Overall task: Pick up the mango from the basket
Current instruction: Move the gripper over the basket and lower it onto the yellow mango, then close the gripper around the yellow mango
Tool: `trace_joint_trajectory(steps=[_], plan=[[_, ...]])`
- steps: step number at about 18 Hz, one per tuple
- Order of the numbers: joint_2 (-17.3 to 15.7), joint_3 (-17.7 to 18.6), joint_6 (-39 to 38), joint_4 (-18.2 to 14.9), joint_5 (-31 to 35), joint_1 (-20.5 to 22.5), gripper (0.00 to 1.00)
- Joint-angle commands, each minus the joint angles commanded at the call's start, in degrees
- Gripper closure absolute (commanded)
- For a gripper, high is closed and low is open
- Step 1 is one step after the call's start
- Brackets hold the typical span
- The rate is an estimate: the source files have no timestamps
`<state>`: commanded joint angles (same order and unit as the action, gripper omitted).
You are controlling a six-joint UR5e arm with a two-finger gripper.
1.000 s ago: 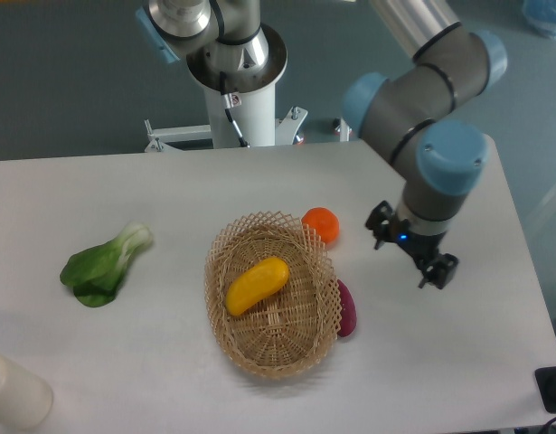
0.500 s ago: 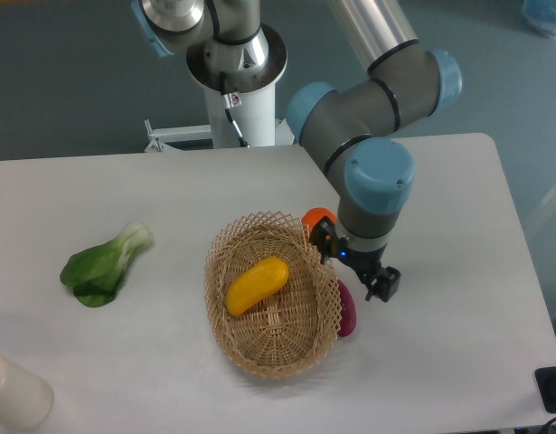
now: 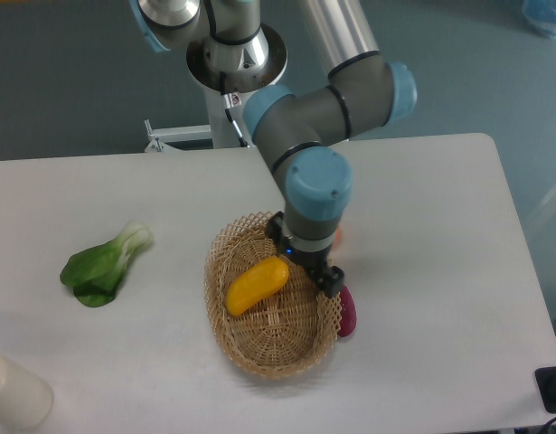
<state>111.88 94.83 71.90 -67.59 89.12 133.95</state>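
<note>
The mango (image 3: pixel 256 284) is a smooth yellow-orange oval lying at a slant in the left half of the tan wicker basket (image 3: pixel 264 358) in the middle of the table. My gripper (image 3: pixel 304 256) hangs over the basket's upper right part, just right of the mango's upper end and apart from it. Its two dark fingers (image 3: pixel 331 280) stand spread and hold nothing. My wrist covers part of the basket's rim.
A dark purple vegetable (image 3: pixel 347 312) lies against the basket's right side. A sliver of the round orange fruit (image 3: pixel 340 237) shows behind my wrist. A green leafy vegetable (image 3: pixel 102 266) lies at the left. A white bottle (image 3: pixel 13 392) stands at the bottom left corner.
My arm has swung left from the table's right side, past the orange fruit, to over the basket. The mango and basket have not moved.
</note>
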Motion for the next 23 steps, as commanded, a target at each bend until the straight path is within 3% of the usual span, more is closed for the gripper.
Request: trace_joint_trajectory(steps=[8, 13, 23], plan=[[2.3, 0.6, -6.3, 0.7, -0.1, -2.6, 0.0], [4.1, 1.3, -9.6, 5.0, 0.0, -3.6, 0.0], [4.8, 3.2, -9.8, 5.1, 0.3, -4.7, 0.0]])
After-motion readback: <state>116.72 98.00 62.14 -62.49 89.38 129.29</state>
